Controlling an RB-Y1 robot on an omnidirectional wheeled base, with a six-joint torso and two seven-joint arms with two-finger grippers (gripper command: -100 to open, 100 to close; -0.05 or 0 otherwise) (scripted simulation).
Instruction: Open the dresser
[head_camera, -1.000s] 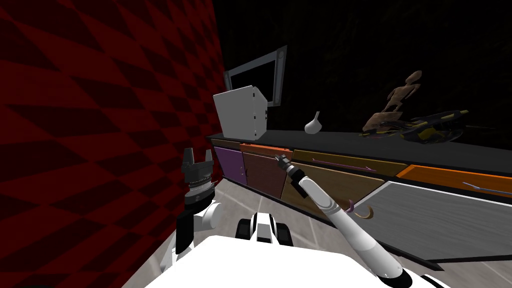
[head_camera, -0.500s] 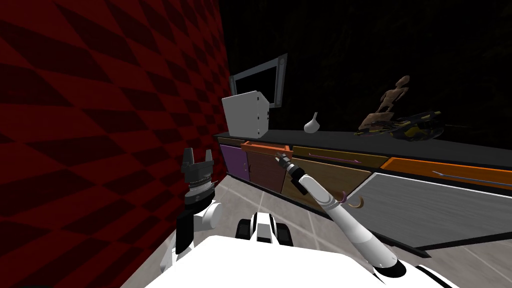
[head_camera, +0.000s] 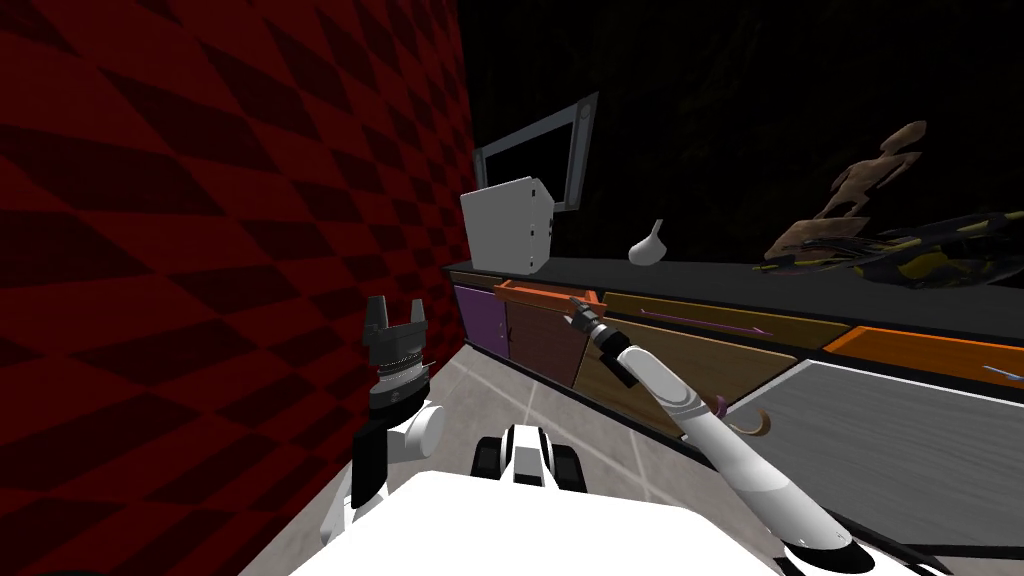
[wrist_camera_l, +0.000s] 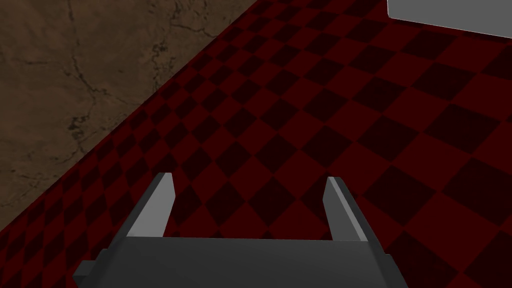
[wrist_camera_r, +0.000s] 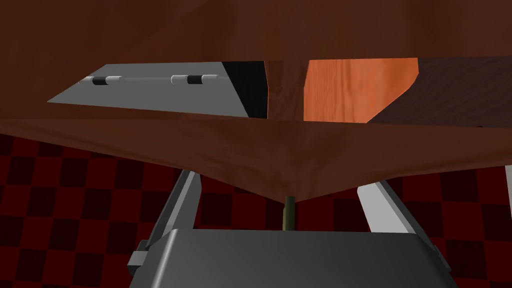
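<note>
Left claw (head_camera: 397, 318) sits close in at 11 o'clock, fingers wide apart, next to the red checkered wall (head_camera: 200, 250). Right claw (head_camera: 577, 312) is out at 1 o'clock, fingers spread either side of the thin handle (wrist_camera_r: 289, 212), not pinching it. The orange drawer (head_camera: 548, 294) sticks partway out of the dresser (head_camera: 720, 277).

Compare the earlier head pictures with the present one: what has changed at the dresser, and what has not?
The orange drawer has slid further out of the dresser, with the right gripper at its front. My view shifted too. The left gripper stays raised by the red wall, open.
</note>
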